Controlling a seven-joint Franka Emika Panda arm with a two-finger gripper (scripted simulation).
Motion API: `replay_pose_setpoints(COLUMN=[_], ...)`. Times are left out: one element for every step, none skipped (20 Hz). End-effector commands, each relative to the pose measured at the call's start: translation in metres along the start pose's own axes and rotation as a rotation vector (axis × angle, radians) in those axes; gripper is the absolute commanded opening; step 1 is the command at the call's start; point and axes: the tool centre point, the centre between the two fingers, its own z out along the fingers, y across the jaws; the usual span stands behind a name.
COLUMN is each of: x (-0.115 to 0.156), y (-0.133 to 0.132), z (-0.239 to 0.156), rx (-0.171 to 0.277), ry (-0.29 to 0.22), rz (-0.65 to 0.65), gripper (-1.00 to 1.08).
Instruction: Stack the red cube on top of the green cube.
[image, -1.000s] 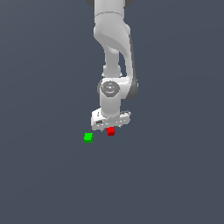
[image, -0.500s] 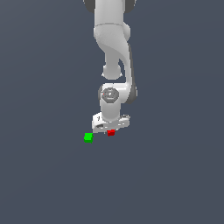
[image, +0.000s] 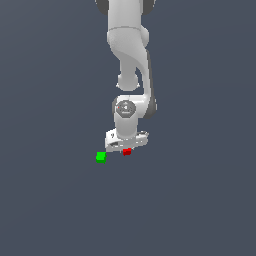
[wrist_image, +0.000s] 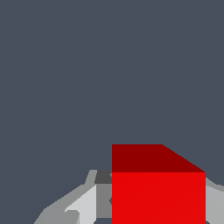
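We find the red cube (image: 127, 151) on the bench (image: 200, 200), directly beneath the jaws (image: 125, 148), with the green cube (image: 101, 157) near it on the exterior view's left, apart from it and not touching. In the wrist view the red cube (wrist_image: 158, 188) fills the space between the fingers (wrist_image: 83, 205), one grey finger showing on each side of it. We cannot tell whether the jaws are clenched on the cube or merely straddling it; no contact line is resolvable in either view.

We judge the cube to be rigid, light and not fragile, with flat parallel faces and sharp edges. Its smooth faces may slip under a weak pinch. We recommend taking hold on two opposite vertical faces, centred, at mid-height, so the cube does not twist. Since it is much narrower than the white hand, the underside stays free for setting down squarely on the green cube.
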Motion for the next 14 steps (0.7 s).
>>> replay_pose_setpoints(x=[0.0,0.0,0.0,0.0,0.0,0.0,-0.001,-0.001,-0.001,-0.001,-0.001,-0.001,-0.001,-0.001], y=[0.0,0.0,0.0,0.0,0.0,0.0,0.0,0.0,0.0,0.0,0.0,0.0,-0.001,-0.001], z=[0.0,-0.001,-0.003,-0.005,-0.007,-0.011,-0.015,-0.019,-0.024,-0.03,-0.037,-0.044,-0.052,-0.059], rx=[0.0,0.0,0.0,0.0,0.0,0.0,0.0,0.0,0.0,0.0,0.0,0.0,0.0,0.0], ry=[0.0,0.0,0.0,0.0,0.0,0.0,0.0,0.0,0.0,0.0,0.0,0.0,0.0,0.0], rz=[0.0,0.0,0.0,0.0,0.0,0.0,0.0,0.0,0.0,0.0,0.0,0.0,0.0,0.0], gripper=[-1.0,-1.0,-1.0,-1.0,-1.0,-1.0,-1.0,-1.0,-1.0,-1.0,-1.0,-1.0,-1.0,-1.0])
